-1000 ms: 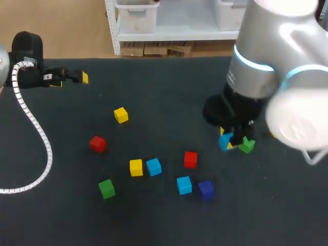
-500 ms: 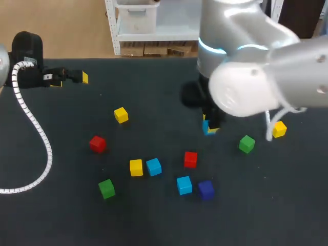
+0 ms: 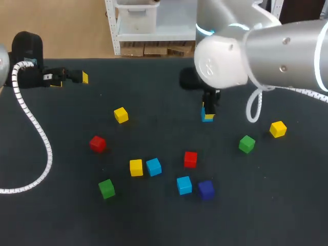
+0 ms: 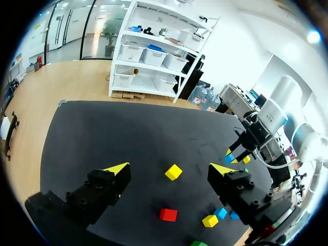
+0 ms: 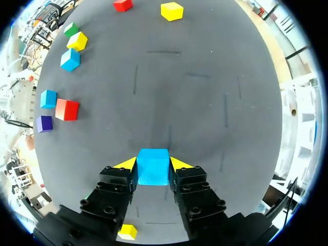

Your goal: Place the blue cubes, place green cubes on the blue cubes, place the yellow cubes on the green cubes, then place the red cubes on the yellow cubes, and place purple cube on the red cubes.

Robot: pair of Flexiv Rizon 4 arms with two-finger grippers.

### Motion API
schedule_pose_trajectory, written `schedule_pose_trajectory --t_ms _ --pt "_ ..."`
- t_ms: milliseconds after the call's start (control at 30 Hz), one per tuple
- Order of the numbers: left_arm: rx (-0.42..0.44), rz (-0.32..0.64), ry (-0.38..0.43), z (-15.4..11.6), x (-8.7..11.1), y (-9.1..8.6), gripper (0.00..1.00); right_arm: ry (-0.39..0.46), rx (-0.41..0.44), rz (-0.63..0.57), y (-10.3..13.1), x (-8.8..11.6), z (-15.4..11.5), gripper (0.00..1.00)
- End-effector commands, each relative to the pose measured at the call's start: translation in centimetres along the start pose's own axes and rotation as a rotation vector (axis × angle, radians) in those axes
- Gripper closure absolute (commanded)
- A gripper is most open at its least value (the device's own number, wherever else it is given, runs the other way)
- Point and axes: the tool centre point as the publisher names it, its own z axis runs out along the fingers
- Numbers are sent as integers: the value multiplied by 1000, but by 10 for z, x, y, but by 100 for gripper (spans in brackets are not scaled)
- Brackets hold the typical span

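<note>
Two-arm cube-stacking rig, seen from the head view and both wrist views. The right gripper is clamped on the held blue cube, one yellow-tipped finger on each of two opposite faces (plainest in the right wrist view); this cube is over the far middle of the dark table, well apart from the other cubes. The left gripper sits at the table's far left, jaws wide apart. The loose cubes each lie singly on the table: left yellow cube; left red cube; middle yellow cube just beside middle blue cube; middle red cube; near blue cube just beside the purple cube; near green cube; right green cube; right yellow cube.
</note>
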Motion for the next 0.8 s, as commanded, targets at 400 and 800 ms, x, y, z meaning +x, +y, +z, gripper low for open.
schedule_pose_trajectory --t_ms 400,800 --pt "11 2 -5 0 1 2 0 -7 -77 21 3 3 13 100" --pt "11 2 -5 0 1 2 0 15 -49 20 7 4 15 0"
